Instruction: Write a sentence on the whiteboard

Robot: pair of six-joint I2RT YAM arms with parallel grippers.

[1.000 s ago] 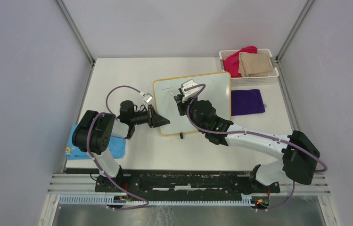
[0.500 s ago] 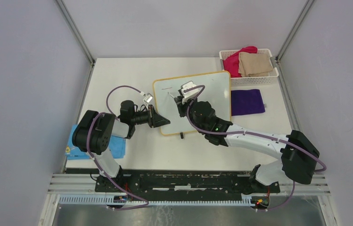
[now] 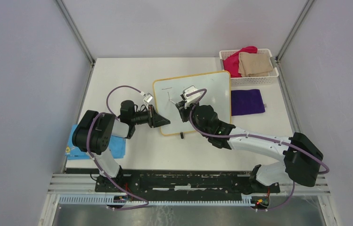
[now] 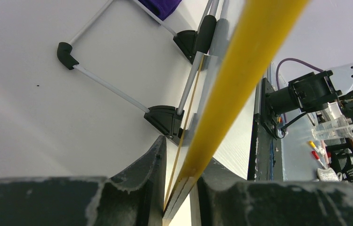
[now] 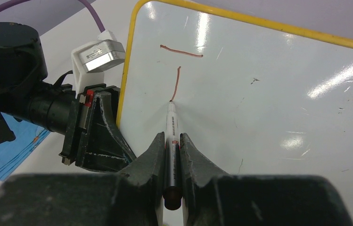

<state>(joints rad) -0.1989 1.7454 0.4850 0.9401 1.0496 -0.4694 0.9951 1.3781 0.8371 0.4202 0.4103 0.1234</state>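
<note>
The whiteboard (image 3: 212, 89) is set mid-tabletop (image 3: 118, 75), turned slightly. Its yellow frame is pinched near the near-left corner by the left jaws, which are closed narrowly onto that edge. A marker (image 5: 171, 127) is clamped between the almost shut right jaws, its tip touching the board. Of the sentence (image 5: 177, 82), only two thin reddish strokes are seen near the far-left corner: a short bar and a downstroke ending at the tip. White surface lies open rightward as far as the frame. A purple cloth (image 3: 247, 101) lies just beside the right edge, with a basket (image 3: 250, 81) beyond it. A blue cloth (image 3: 73, 148) overhangs the tabletop's left edge.
</note>
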